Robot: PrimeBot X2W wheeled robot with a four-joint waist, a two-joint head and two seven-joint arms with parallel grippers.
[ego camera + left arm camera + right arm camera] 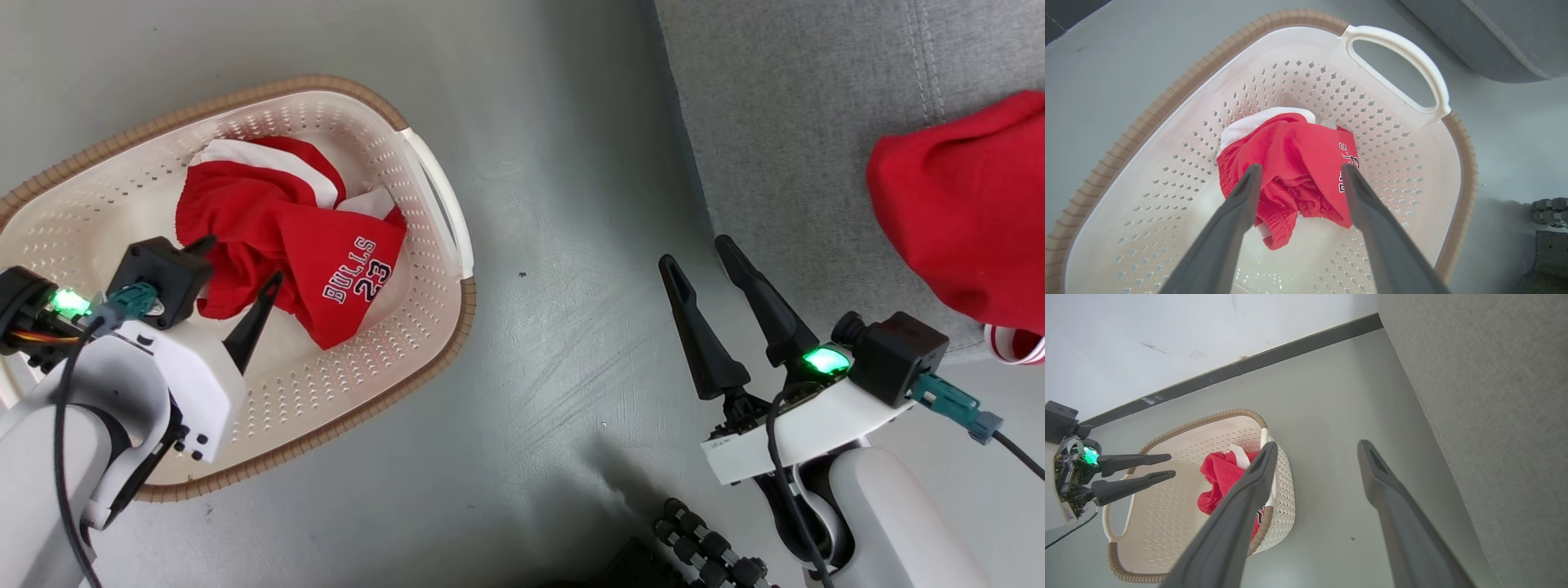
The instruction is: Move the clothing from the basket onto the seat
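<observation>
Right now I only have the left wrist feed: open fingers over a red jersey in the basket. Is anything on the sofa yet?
Observer: Yes. In the head view a plain red garment lies on the seat.
Operator: Where's the right arm?
Observer: The right gripper is open and empty, over the floor beside the seat's edge.
Operator: Is my left touching the cloth?
Observer: It doesn't look like it. From the right wrist view the left gripper hangs over the basket with a gap between its fingertips and the jersey.
</observation>
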